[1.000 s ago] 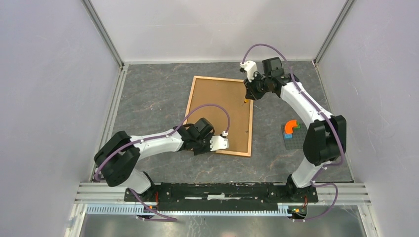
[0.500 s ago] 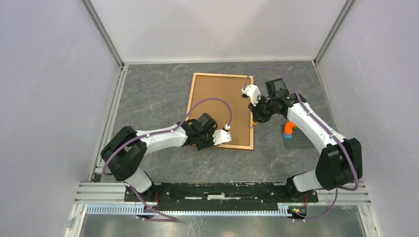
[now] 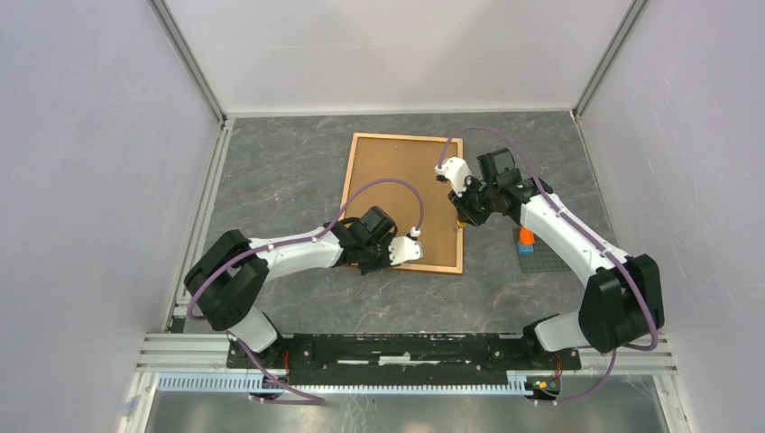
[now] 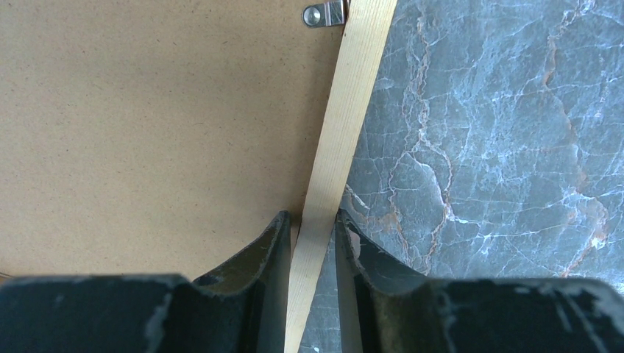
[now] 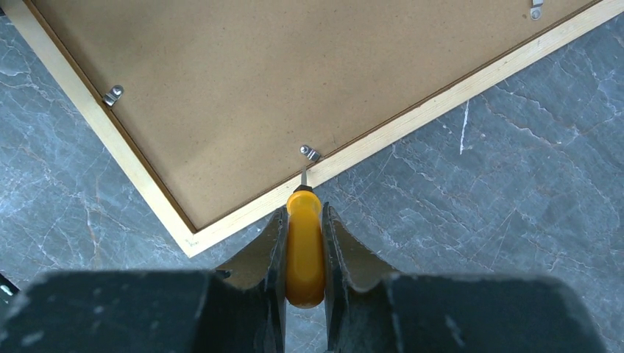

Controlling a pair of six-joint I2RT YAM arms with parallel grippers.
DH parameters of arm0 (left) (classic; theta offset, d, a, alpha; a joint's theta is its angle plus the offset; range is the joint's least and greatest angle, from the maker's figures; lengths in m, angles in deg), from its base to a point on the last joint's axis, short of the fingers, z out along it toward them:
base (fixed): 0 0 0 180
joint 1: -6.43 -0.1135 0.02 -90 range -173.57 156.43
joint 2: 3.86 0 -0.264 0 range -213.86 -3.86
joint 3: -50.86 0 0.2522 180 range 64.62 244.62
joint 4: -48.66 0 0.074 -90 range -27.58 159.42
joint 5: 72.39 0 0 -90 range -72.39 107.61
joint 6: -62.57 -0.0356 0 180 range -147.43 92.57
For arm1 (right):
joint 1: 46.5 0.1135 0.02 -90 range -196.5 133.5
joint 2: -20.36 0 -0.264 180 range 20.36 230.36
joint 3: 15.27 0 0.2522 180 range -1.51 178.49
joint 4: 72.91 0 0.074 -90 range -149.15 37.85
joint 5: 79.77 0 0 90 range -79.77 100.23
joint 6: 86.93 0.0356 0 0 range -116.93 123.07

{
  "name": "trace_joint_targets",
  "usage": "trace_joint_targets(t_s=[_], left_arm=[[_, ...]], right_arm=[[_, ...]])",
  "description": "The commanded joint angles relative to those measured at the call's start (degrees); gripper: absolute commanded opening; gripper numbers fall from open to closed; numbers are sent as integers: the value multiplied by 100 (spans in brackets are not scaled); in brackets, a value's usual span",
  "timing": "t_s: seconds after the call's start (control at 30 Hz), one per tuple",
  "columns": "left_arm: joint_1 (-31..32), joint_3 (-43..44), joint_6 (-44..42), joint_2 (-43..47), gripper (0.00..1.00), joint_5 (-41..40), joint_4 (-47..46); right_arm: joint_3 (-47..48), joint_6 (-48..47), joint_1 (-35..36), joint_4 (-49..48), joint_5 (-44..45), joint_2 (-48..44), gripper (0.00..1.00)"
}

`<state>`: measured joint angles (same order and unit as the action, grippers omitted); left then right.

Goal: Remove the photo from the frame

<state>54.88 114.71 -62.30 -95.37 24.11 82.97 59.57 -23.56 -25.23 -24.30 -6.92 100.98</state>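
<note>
The frame [image 3: 357,171] lies face down with its brown fibreboard back [image 3: 397,180] up. The photo is hidden under that back. My left gripper [image 3: 424,262] is shut on the near moulding [image 4: 346,125], one finger on the back panel side [image 4: 276,235] and one on the table side. My right gripper [image 3: 465,216] is shut on a yellow-handled screwdriver [image 5: 304,250]. The screwdriver's tip is just short of a small metal clip [image 5: 309,153] on the frame's right edge [image 5: 412,118].
A grey baseplate [image 3: 545,260] with an orange brick [image 3: 525,236] sits right of the frame, close under my right forearm. More metal clips [image 5: 112,95] [image 4: 324,12] hold the back panel. Enclosure walls stand left, right and behind.
My right gripper has carried the screwdriver nearer along the frame's right edge to a lower clip. The frame has turned straighter, and my left gripper has shifted with its near edge.
</note>
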Motion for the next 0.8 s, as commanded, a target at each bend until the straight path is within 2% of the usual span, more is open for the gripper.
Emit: trace_joint_targets(t_s=[0.0,0.53,0.77], left_arm=[[-81,-173,102,-255,33,-43,18],[-80,-183,-56,-286,33,16,20],[-88,-227,-173,-300,32,25,27]], right_arm=[[-5,1,76,-189,324,91,0],[33,-17,562,-564,1290,292,0],[-27,51,663,-1038,1195,241,0]])
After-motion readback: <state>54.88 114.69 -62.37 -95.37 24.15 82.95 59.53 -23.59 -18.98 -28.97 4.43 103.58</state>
